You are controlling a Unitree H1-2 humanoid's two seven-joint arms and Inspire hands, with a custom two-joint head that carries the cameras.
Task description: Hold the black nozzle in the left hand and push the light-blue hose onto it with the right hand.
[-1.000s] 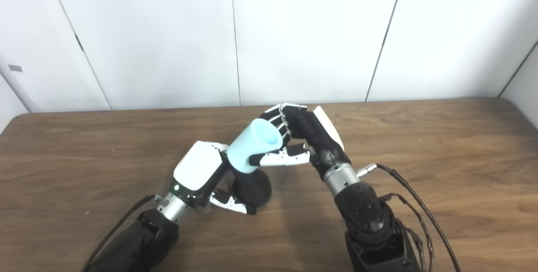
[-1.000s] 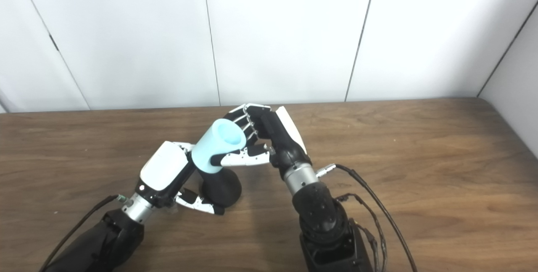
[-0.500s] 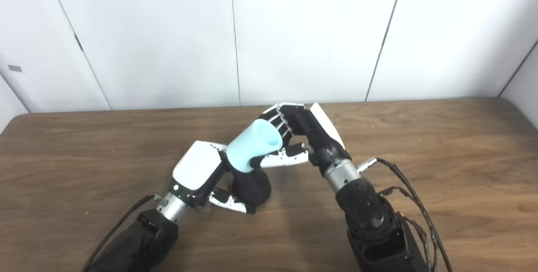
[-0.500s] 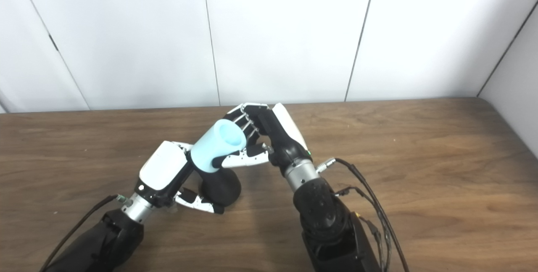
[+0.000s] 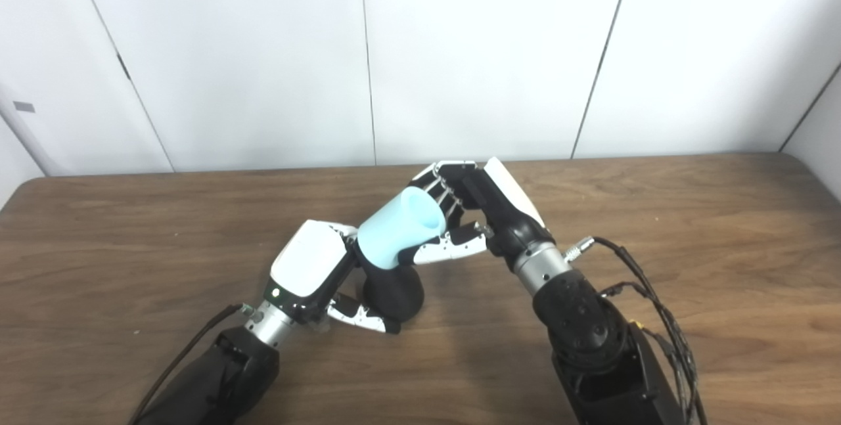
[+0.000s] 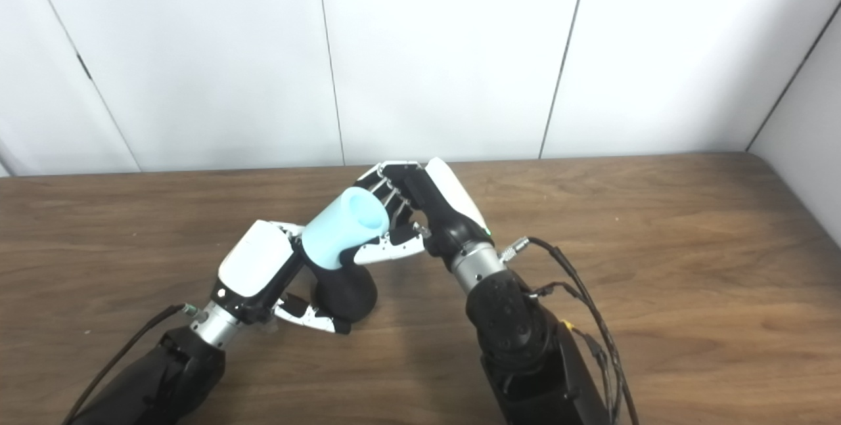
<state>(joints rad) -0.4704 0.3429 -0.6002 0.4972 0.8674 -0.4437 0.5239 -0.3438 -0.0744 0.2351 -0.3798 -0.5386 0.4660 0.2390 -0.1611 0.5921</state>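
Observation:
The black nozzle [image 5: 393,293] stands on the table with its wide rounded base down, and my left hand [image 5: 310,270] is shut on it from the left. The light-blue hose [image 5: 398,226] is a short wide tube seated over the nozzle's top, tilted up and to the right with its open end showing. My right hand [image 5: 468,215] is shut on the hose from the right, thumb under it and fingers curled over its far side. The nozzle's upper end is hidden inside the hose.
A brown wooden table [image 5: 690,228] runs to a white panelled wall at the back. Black cables [image 5: 647,297] hang from my right wrist over the table at the right. My two forearms come in from the bottom edge.
My right forearm has swung to the right and its wrist has turned, tilting the hose further to the right. The left hand and the nozzle have stayed put.

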